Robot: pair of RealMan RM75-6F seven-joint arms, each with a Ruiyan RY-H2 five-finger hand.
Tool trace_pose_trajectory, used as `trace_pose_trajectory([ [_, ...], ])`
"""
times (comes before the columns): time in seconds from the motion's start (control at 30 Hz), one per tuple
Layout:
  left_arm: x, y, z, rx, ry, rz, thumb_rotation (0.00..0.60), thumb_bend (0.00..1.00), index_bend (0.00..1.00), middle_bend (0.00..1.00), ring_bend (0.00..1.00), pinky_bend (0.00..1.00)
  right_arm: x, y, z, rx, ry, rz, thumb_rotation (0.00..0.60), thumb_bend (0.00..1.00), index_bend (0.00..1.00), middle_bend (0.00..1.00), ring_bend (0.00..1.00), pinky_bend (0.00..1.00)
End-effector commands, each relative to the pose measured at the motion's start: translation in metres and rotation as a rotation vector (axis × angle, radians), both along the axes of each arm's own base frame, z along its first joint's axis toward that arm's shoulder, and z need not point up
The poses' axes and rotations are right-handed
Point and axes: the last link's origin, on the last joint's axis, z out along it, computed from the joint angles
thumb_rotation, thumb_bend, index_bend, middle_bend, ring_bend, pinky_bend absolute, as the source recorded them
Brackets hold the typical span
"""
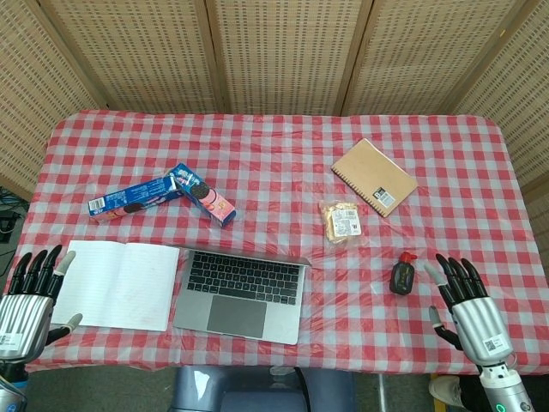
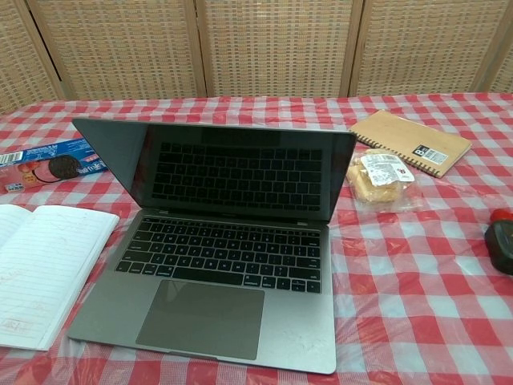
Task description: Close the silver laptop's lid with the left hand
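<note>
The fingers (image 1: 39, 262) of the left hand (image 1: 26, 300) are spread and hold nothing; in the head view that hand hangs at the near left corner of the tabletop (image 1: 274, 163), just beside the open notebook (image 1: 120, 283), so it reads as parked at rest, not yet reaching for the job. The right hand (image 1: 467, 305) mirrors it at the near right edge, its fingers also apart and empty, near the small dark bottle (image 1: 401, 275) but not touching it; since the task belongs to the left hand, it is probably kept out of the way. The laptop (image 1: 244, 290) sits between the hands at the near edge, just right of the open notebook, its lid upright and seen from above only as a thin line. Further back lie two cookie boxes (image 1: 163, 196), a wrapped snack (image 1: 343, 221) and a brown spiral pad (image 1: 374, 177), all well apart from the laptop, so I judge that nothing blocks the lid's swing. In the chest view neither hand shows. The laptop (image 2: 220, 273) fills the middle, facing the camera, its dark lid (image 2: 224, 168) tilted slightly forward and mirroring the keyboard. The open notebook (image 2: 40, 269) lies just beside its left edge, which the left hand would likely have to pass over to reach the lid's top from behind.
</note>
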Motion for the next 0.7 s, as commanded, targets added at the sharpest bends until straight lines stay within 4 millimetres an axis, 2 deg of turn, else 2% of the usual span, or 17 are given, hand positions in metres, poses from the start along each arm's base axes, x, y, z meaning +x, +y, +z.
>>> trace_pose_trajectory([
  [0.03, 0.0011, 0.0008, -0.0009, -0.004, 0.001, -0.001, 0.600, 0.00, 0.00, 0.00, 0.00, 0.00, -0.0004, 0.0008, 0.0013, -0.005, -0.003, -0.001, 0.600, 0.72, 0.03, 0.00, 0.00, 0.00],
  [0.6, 0.0035, -0.0014, -0.0017, -0.014, -0.006, -0.006, 0.600, 0.00, 0.00, 0.00, 0.00, 0.00, 0.0001, 0.0029, 0.0007, 0.002, -0.004, 0.002, 0.600, 0.72, 0.03, 0.00, 0.00, 0.00],
  [0.7, 0.0056, -0.0001, -0.0027, -0.022, -0.018, -0.008, 0.600, 0.05, 0.00, 0.00, 0.00, 0.00, 0.0000, 0.0029, 0.0001, 0.006, -0.005, 0.001, 0.600, 0.72, 0.03, 0.00, 0.00, 0.00],
])
